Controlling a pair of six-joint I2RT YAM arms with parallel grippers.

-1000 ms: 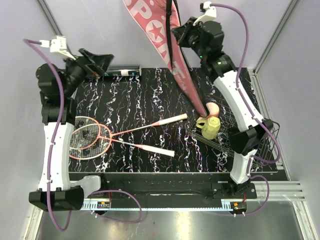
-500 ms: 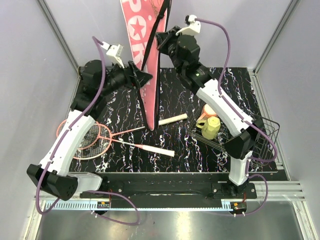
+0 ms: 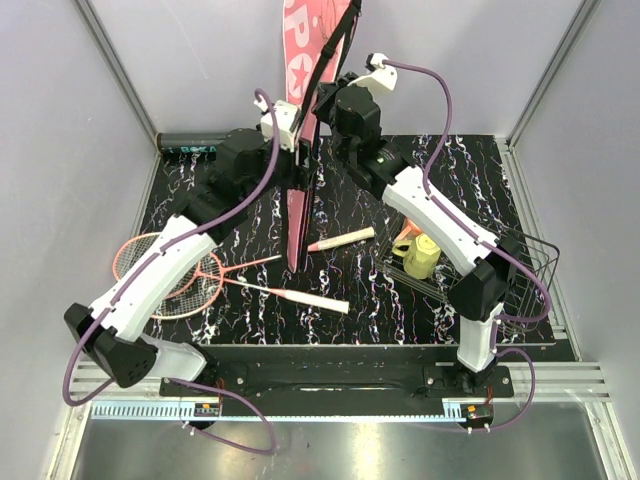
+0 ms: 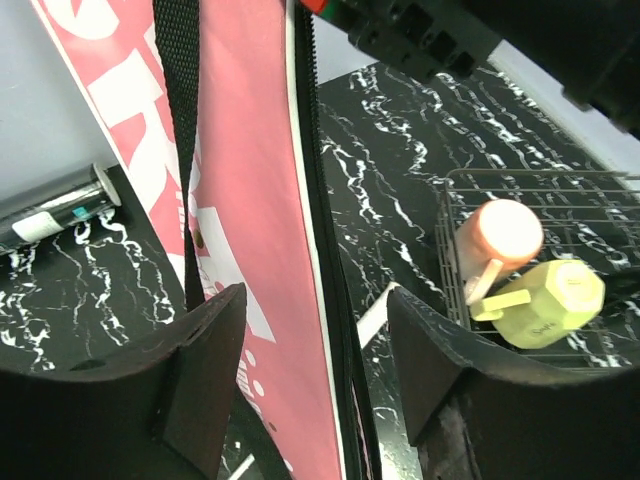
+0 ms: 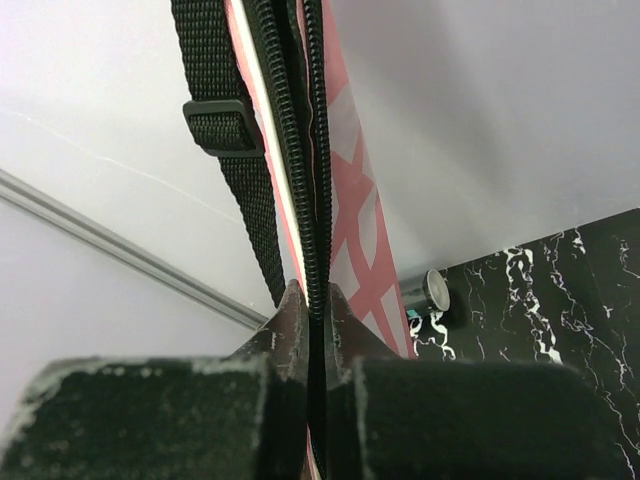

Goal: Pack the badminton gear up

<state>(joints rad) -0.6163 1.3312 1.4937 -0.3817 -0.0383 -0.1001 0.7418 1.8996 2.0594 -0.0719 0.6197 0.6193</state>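
Left claw [image 4: 315,340] has swung in, spread astride the pink cover [image 4: 250,200] (now upright); right claw [image 5: 310,300] pinches its zipper.

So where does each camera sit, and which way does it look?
Top: above and behind, looking down at the table; left arm and right arm show.
Left wrist: on that arm, looks past the open left claw at the cover, cup and basket.
Right wrist: on its arm, looks along the cover pinched in the right claw.
Shared: all show cover and tube.
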